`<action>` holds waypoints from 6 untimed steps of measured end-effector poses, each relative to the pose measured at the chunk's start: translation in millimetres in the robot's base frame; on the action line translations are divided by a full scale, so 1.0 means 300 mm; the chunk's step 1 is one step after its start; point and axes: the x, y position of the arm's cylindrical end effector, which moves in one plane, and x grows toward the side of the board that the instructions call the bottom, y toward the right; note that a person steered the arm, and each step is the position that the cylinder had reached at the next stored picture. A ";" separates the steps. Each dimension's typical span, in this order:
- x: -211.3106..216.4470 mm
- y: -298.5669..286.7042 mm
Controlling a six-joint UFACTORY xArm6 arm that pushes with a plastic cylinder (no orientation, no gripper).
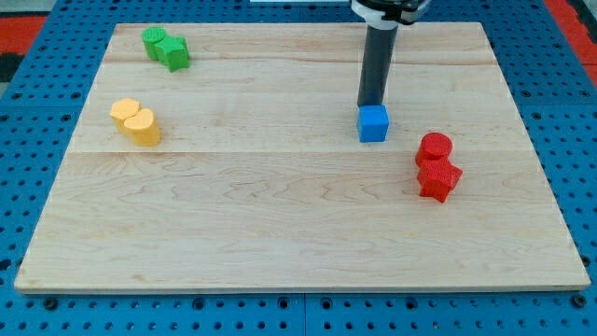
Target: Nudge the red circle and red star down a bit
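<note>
While the dark rod stands straight up on the wooden board (280, 215), my tip (371, 104) sits right at the top edge of the blue cube (373, 123), touching it or almost touching it. I have no jaws at all, only this rod, so nothing is gripped or held.

Take the blue cube as the landmark. The red circle (434, 147) lies to the view's right of it and a little lower, not far off. The red star (439, 178) sits just below the red circle, and the two red blocks touch each other. My tip is apart from both of them, up and to the view's left.

Far to the view's left of the blue cube rest two yellow blocks (136, 121), pressed side by side; their shapes are hard to tell. Farther up, near the board's top left corner, two green blocks (165, 48) also sit together.
</note>
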 end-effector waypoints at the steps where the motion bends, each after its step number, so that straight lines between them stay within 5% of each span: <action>1: 0.013 0.088; 2: 0.018 0.255; 6: 0.260 0.395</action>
